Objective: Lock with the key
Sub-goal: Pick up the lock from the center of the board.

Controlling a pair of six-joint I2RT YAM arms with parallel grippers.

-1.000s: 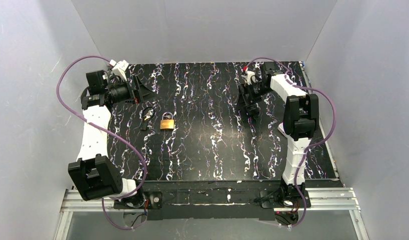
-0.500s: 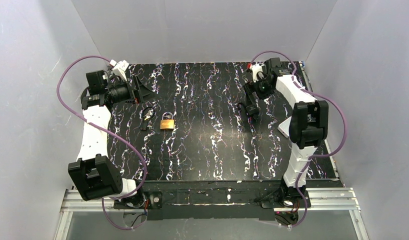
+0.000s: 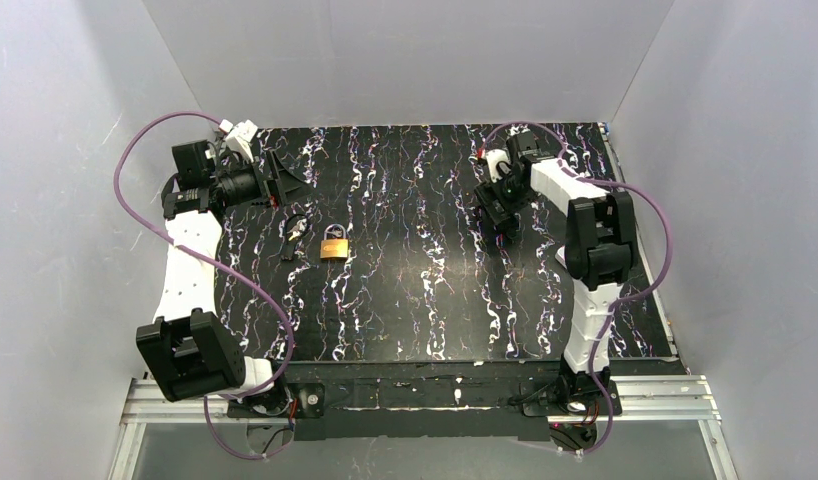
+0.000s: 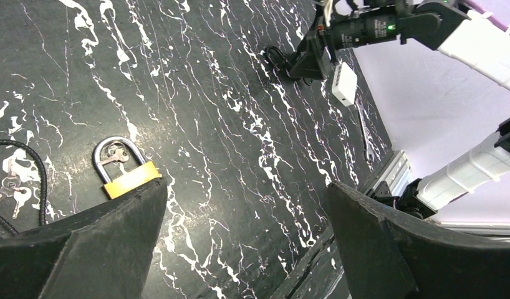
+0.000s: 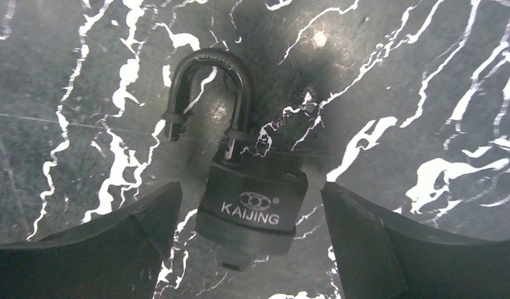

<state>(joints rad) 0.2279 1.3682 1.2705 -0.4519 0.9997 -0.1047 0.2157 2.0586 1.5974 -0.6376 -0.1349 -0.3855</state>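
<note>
1. Brass-gold and rectangular, the lock [image 3: 333, 245] lies flat on the left-centre of the table [image 3: 415, 310]. Its smooth silver U-shaped shackle points toward the far edge.
2. Just to its left lies a loop of thin black cord [image 3: 297, 228] with small silver keys on it. The cord lies close to the lock, but I cannot tell whether they touch.
3. The tabletop is glossy black, streaked with irregular white veins like marble.
4. The left gripper [image 4: 246, 187] is spread wide and holds nothing. In its wrist view the lock sits just beyond the tip of one matte black, wedge-shaped finger [image 4: 103, 237].
5. The right gripper [image 5: 251, 190] hangs over the far right of the table, well apart from the lock. Its fingers are wide apart and grip nothing.
6. Between those fingers lies a black padlock [image 5: 252, 208] marked KAIJING. It has a blocky body, and its dark curved shackle is sprung open, with one leg out of the body.
</note>
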